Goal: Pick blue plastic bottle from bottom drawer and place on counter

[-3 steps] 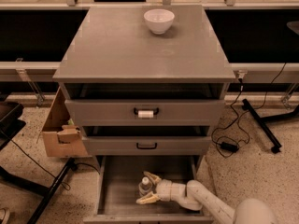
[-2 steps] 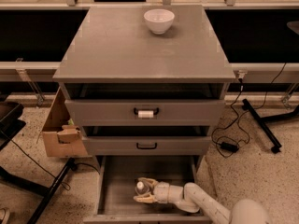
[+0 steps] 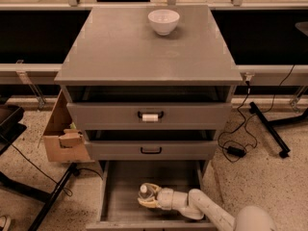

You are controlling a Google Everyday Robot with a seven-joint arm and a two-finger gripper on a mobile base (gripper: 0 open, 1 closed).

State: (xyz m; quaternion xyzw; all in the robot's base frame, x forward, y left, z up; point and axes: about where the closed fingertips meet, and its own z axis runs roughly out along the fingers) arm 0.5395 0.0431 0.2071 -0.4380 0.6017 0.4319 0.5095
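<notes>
The bottom drawer (image 3: 120, 196) is pulled open below the grey cabinet. The blue plastic bottle (image 3: 144, 190) stands inside it near the middle, its white cap up. My gripper (image 3: 146, 199) reaches in from the lower right on the white arm (image 3: 202, 208). Its pale fingers (image 3: 153, 204) wrap around the bottle's lower body, low in the drawer. The counter (image 3: 144, 52) is the cabinet's flat grey top, above.
A white bowl (image 3: 163, 21) stands at the back of the counter. The two upper drawers with black handles (image 3: 150, 115) sit slightly open. A cardboard box (image 3: 62, 138) stands left of the cabinet. Cables (image 3: 236, 148) and a black stand leg (image 3: 269, 129) lie at right.
My gripper has slid a little to the left inside the bottom drawer, and the bottle has shifted left with it. Nothing on the counter has moved.
</notes>
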